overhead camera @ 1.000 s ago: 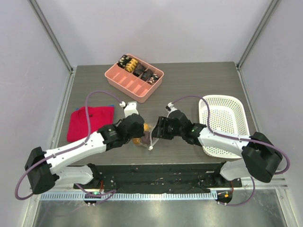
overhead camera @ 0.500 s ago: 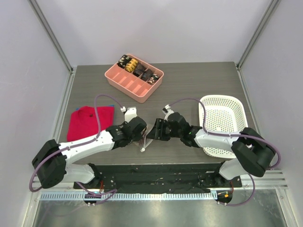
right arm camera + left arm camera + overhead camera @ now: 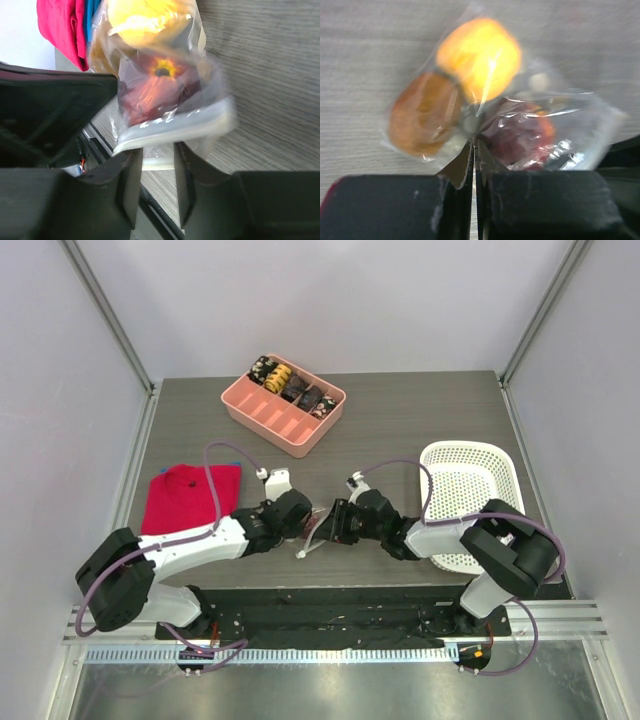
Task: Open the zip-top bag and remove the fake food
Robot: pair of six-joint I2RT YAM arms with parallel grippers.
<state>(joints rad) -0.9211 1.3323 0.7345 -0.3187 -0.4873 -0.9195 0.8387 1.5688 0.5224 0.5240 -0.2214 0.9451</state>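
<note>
The zip-top bag (image 3: 312, 540) hangs between my two grippers just above the table's near middle. In the left wrist view the left gripper (image 3: 474, 145) is shut on a pinch of the clear bag (image 3: 570, 125). The fake food shows through the plastic: an orange piece (image 3: 480, 55), a duller orange-brown piece (image 3: 422, 120) and a dark red piece (image 3: 517, 135). In the right wrist view the right gripper (image 3: 157, 155) stands open under the white zip strip (image 3: 175, 127). A thin flap of plastic hangs into the gap and the fingers (image 3: 127, 185) are not pressed on it.
A pink divided tray (image 3: 284, 415) with dark and striped pieces stands at the back. A white mesh basket (image 3: 470, 495) sits on the right, under the right arm's cable. A red folded cloth (image 3: 190, 498) lies on the left. The black base rail (image 3: 330, 605) runs in front of the bag.
The left gripper has shut on the bag. Both grippers have drawn together at the table's near middle, and the right jaws have narrowed around the zip edge.
</note>
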